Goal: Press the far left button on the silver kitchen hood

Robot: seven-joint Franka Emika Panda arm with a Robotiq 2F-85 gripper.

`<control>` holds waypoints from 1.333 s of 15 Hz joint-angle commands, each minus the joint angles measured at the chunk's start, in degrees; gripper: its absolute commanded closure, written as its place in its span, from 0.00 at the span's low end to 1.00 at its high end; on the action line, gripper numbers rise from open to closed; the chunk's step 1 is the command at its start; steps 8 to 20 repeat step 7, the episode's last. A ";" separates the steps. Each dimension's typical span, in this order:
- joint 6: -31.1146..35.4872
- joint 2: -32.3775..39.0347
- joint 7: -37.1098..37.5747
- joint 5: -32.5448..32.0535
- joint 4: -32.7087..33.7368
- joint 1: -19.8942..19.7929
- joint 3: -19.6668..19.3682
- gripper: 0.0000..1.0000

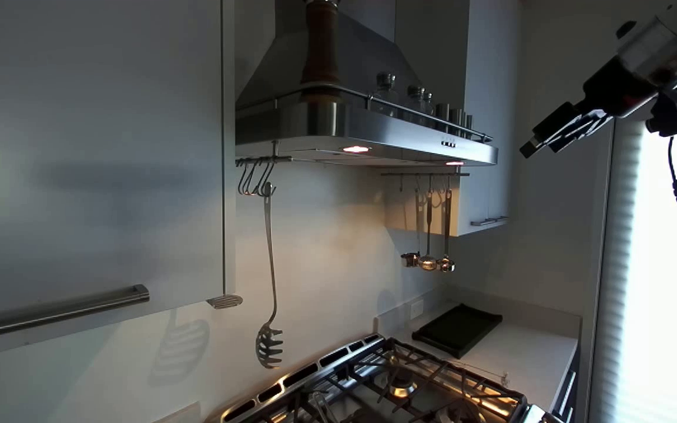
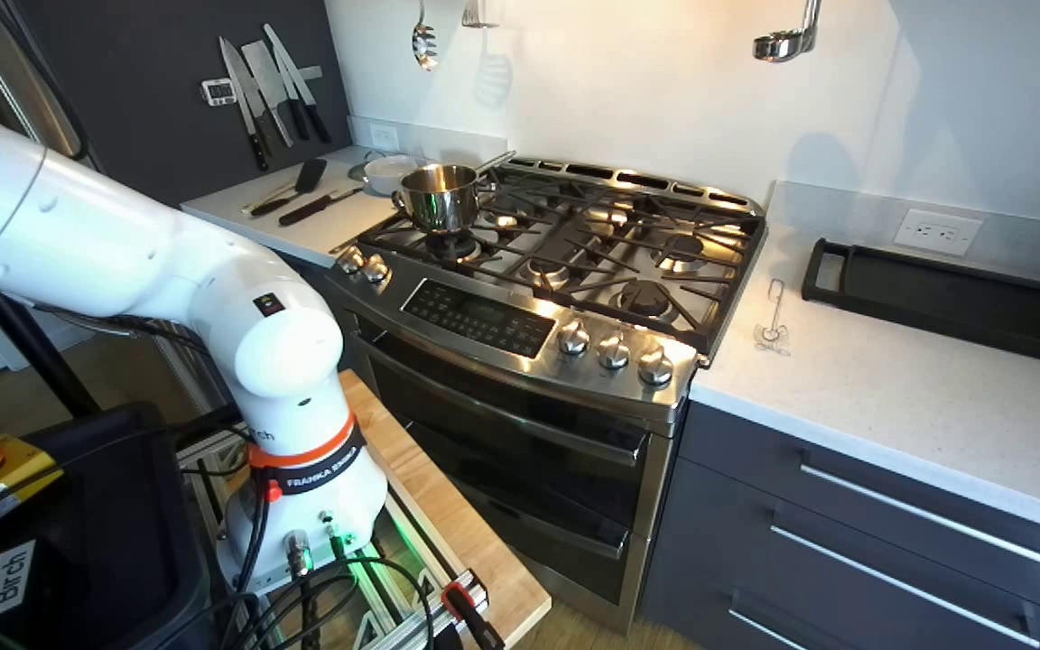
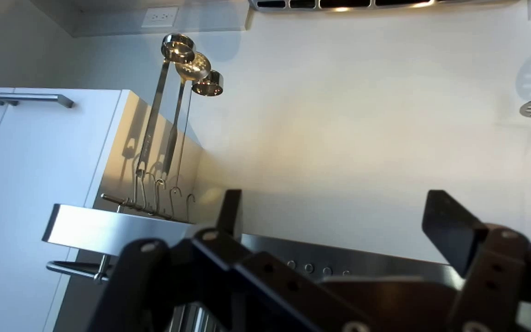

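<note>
The silver kitchen hood [image 1: 385, 130] shows in an exterior view, with a row of several small buttons [image 1: 449, 144] toward the right of its rim band. In the wrist view, which appears upside down, the rim band [image 3: 371, 263] runs behind the jaws. The round buttons [image 3: 309, 268] show between the fingers; the rightmost there [image 3: 346, 273] is partly hidden by the gripper body. My gripper [image 1: 541, 147] is in front of the hood, apart from it, to the right of the buttons in that exterior view. Its fingers [image 3: 334, 198] are wide apart with nothing between them.
A rail with bottles and a tall wooden mill [image 1: 319, 47] stands on the hood's ledge. Ladles [image 1: 428, 261] hang below it. A white cabinet [image 1: 488, 117] is beside the hood. The stove [image 2: 574, 253] with a pot [image 2: 439, 203] is below.
</note>
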 commanded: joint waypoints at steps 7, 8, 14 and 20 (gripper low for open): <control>-0.54 -0.95 -0.15 0.27 0.20 -0.41 0.01 0.00; -0.54 -0.95 -0.15 0.27 0.20 -0.41 0.01 0.00; -0.54 -0.95 -0.15 0.27 0.20 -0.41 0.01 0.00; -0.54 -0.95 -0.15 0.27 0.20 -0.41 0.01 0.00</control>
